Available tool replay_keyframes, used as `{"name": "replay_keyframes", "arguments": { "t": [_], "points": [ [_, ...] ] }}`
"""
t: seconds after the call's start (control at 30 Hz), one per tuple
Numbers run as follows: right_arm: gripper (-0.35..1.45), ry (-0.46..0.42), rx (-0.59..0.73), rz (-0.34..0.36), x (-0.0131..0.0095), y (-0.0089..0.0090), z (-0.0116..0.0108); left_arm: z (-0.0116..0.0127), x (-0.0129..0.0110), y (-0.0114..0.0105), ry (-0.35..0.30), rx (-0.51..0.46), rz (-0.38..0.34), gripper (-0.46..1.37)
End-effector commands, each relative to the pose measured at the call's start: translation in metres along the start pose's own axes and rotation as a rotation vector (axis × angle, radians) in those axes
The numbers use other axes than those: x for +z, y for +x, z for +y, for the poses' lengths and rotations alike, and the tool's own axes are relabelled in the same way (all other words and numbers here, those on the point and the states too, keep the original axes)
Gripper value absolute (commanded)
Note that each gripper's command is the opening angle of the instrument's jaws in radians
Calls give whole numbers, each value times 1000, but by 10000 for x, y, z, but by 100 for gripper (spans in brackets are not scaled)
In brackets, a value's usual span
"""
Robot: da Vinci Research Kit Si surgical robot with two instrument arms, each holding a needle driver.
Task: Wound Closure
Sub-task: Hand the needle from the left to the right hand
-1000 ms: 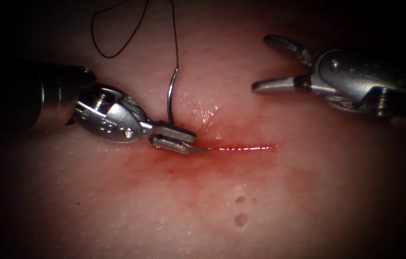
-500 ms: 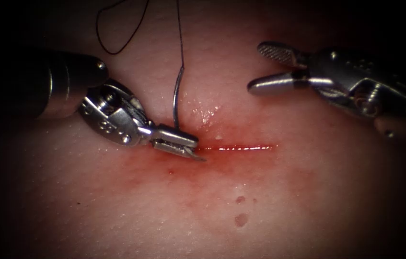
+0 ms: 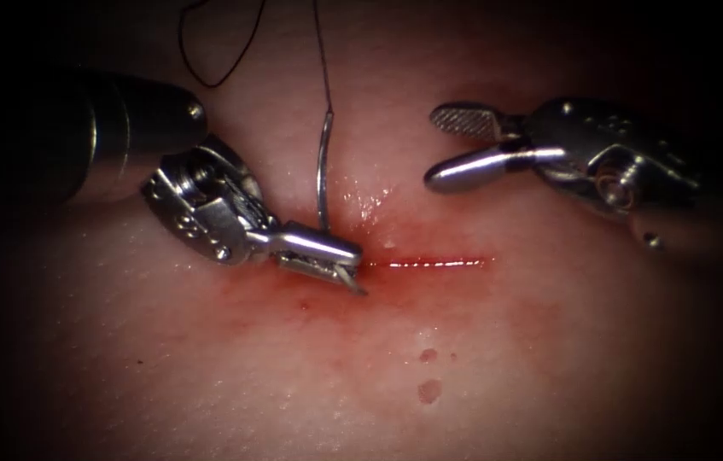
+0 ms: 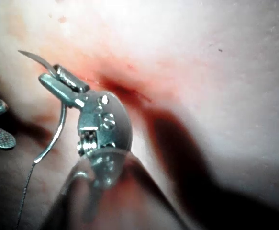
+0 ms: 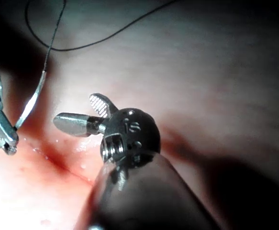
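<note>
Left tool (image 3: 340, 260) grips the curved needle (image 3: 323, 175) at the left end of the cut (image 3: 429, 263).
The clamp sits near the needle's point, which pokes just past the jaws, above the tissue (image 3: 463, 367); thread (image 3: 320, 51) trails from its other end. Right tool (image 3: 446, 145) hovers beyond, jaws spread, holding nothing.

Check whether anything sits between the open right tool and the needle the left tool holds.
Nothing visible does. The left tool is shut on the needle near its point, at the cut's left end. The right tool, jaws open and holding nothing, has only bare tissue in between.
</note>
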Motion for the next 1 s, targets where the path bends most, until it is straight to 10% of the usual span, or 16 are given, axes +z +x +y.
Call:
{"name": "replay_keyframes", "arguments": {
  "t": [0.03, 1.0],
  "points": [
    [109, 26, 12, 12, 2, 0, -1, -1, 2, 2, -3, 8, 4, -35],
    [108, 208, 149, 70, 51, -11, -20, -9, 17, 21, 5, 63, 35, -35]
  ]
}}
